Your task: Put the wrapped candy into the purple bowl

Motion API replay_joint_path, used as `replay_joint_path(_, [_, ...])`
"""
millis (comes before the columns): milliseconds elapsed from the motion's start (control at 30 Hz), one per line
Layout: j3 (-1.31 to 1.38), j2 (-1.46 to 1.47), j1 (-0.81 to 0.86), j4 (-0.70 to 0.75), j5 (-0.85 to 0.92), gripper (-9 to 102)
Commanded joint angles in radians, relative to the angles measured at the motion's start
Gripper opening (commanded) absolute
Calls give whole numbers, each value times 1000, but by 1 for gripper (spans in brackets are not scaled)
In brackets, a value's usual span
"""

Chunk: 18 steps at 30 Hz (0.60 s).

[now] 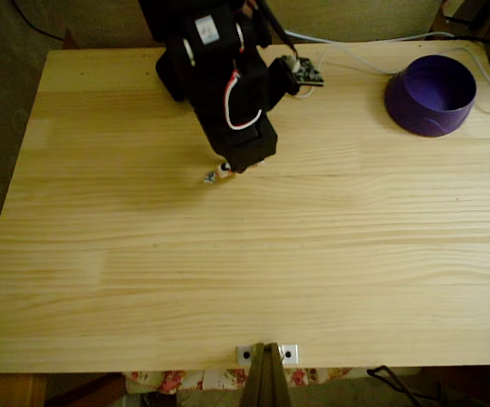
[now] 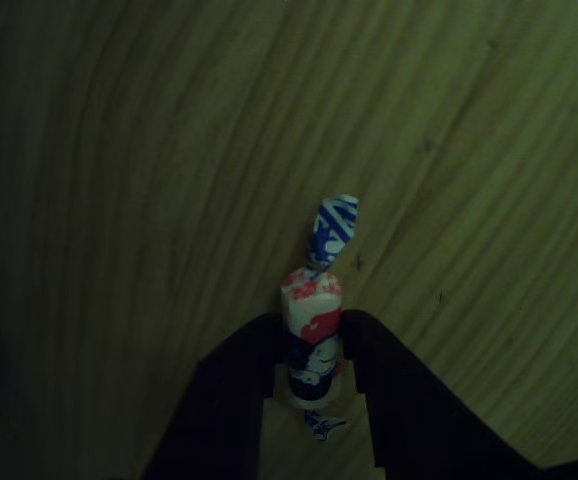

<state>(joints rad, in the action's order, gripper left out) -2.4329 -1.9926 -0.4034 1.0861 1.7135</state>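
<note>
- The gripper (image 2: 314, 375) has its two dark fingers clamped, it seems, on the wrapped candy (image 2: 313, 330), on the wooden table (image 1: 228, 271).
- The round purple bowl (image 1: 431, 95) stands well apart, near the far right edge.

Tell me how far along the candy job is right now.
Done: the black two-finger gripper has reached the small white, red and blue wrapped candy on the pale wooden table. In hand: its fingers flank the candy closely, though a firm grip isn't certain. Left: lifting it and carrying it to the round purple plastic bowl, which looks empty.
</note>
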Motion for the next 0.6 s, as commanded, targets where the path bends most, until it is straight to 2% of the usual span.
replay_joint_path(0, [12,-120,21,25,-117,0])
replay_joint_path(167, [38,-221,-6,21,-305,0])
replay_joint_path(567, [272,-261,-345,-44,-1051,0])
